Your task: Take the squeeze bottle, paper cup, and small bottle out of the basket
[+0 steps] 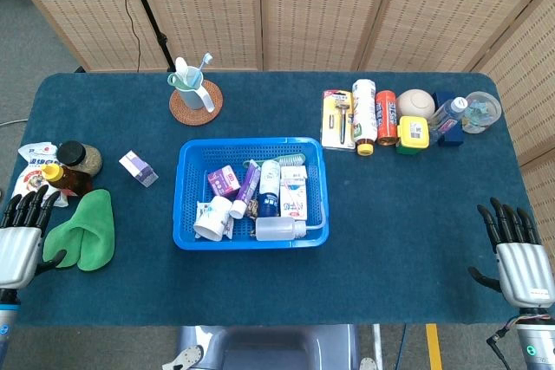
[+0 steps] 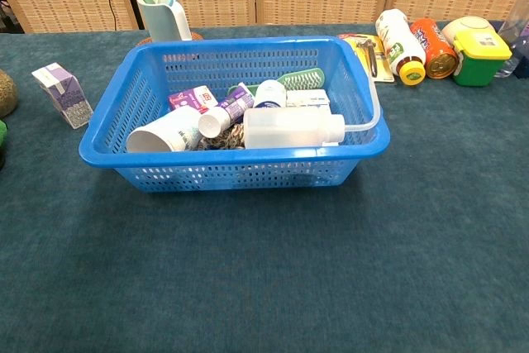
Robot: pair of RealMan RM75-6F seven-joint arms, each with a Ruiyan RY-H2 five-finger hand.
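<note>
Nothing is out yet: the squeeze bottle, paper cup and small bottle all lie in the blue basket mid-worktop, while the left hand and right hand wait spread and empty at the near corners.

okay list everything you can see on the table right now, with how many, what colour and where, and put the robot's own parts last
basket: 1, blue, table centre
squeeze bottle: 1, translucent white, lying along the basket's near wall
paper cup: 1, white, on its side in the basket's near-left corner
small bottle: 1, blue and white, lying mid-basket
small boxes: several, white or purple, in the basket
brush: 1, green, at the basket's far wall
toothbrush cup: 1, pale green, on a round coaster behind the basket
purple box: 1, left of the basket
green cloth: 1, far left
toiletries row: several, mixed colours, far right
left hand: 1, open, near-left edge
right hand: 1, open, near-right edge
</note>
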